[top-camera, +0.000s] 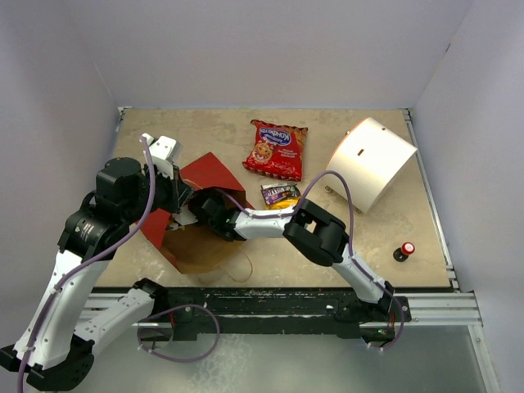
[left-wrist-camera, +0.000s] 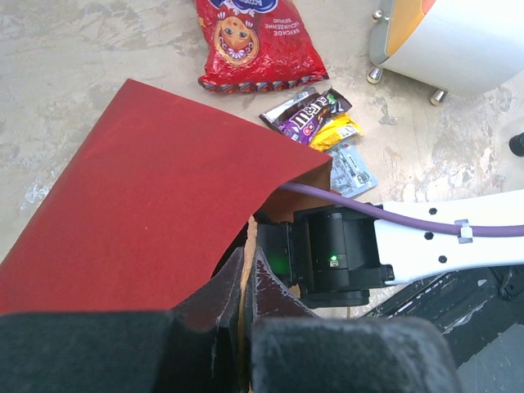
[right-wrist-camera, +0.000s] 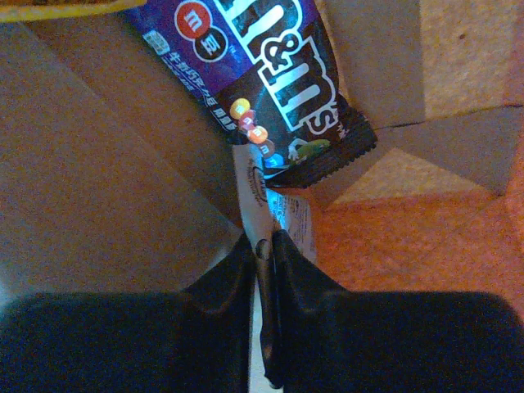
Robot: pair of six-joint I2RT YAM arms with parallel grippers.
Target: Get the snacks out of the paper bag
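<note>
Right wrist view has me deep inside the paper bag [right-wrist-camera: 98,164], with brown walls on every side. My right gripper [right-wrist-camera: 264,246] is pinched tight on the lower edge of a thin foil pack [right-wrist-camera: 274,214], which stands up from between the fingers. Its top end sits against a dark candy packet [right-wrist-camera: 278,74] lying just above it in the bag.

From the left wrist, my left gripper [left-wrist-camera: 244,278] is closed on the rim of the bag's mouth. It holds the red side up, and my right arm goes in under that red flap. Beyond the mouth, out on the table [top-camera: 368,246], lie a red cookie bag [left-wrist-camera: 254,41] and a second candy packet [left-wrist-camera: 307,115] with a yellow wrapper [left-wrist-camera: 337,131] against it. Another foil pack [left-wrist-camera: 354,170] lies just beside the bag's rim.

From above, the bag lies on its side at the left-centre of the table, with the cookie bag behind it. A white cylinder [top-camera: 372,164] stands at the right, and a small red-capped object [top-camera: 403,250] sits near the front right edge.
</note>
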